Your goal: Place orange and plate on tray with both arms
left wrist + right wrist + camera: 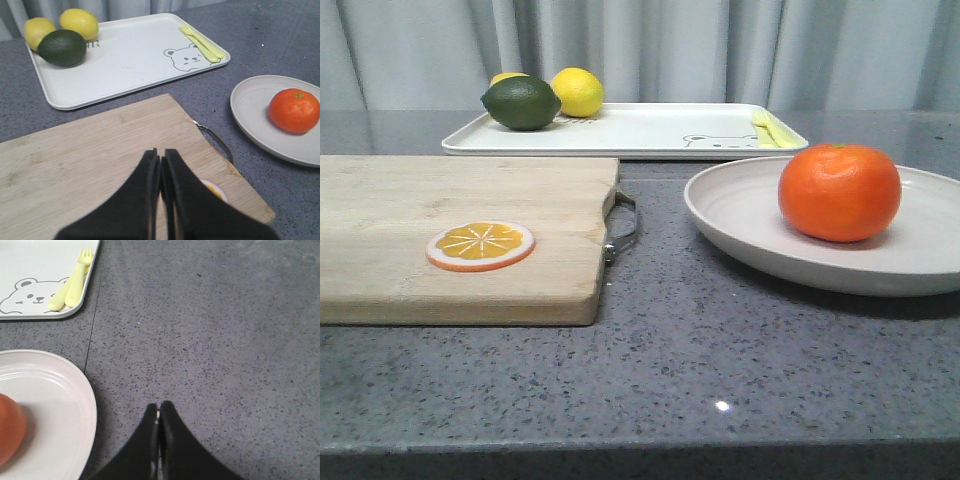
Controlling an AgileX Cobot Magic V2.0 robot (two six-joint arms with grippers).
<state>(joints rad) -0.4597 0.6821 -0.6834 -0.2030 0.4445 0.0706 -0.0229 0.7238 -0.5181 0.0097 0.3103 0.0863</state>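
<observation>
On your left, the left claw [161, 167] is pinched shut with nothing in it, over the board [450, 235]. The tray [640, 135] sits at the back of the counter [720, 350]. On the right, the orange [839, 191] rests on the plate [740, 215]. The right claw [159, 415] is shut, holding nothing.

Only the wrist cams catch any of the robot, just the left gripper [160, 165] and right gripper [158, 415], each a pair of plain matte black jaws, wide at the base and narrowing to slim rounded tips.
</observation>
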